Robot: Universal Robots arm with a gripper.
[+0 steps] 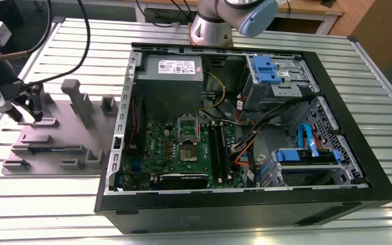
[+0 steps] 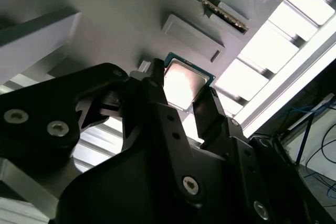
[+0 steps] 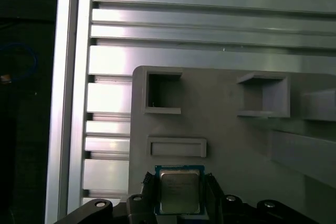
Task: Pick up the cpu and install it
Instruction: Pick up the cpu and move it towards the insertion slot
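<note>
Where the exterior view shows the jaws down at the grey holder (image 1: 53, 138) on the table (image 1: 46, 189), the socket (image 1: 187, 152) lies well apart from them inside the open case (image 1: 250, 214). In the second wrist view the cpu (image 2: 184, 82) sits between the jaws, which look closed narrowly on its two edges. In the first wrist view the cpu (image 3: 179, 191) lies flat between them; so shallow an edge grip could let it tilt or slip. Its lid print is too faint to read.
</note>
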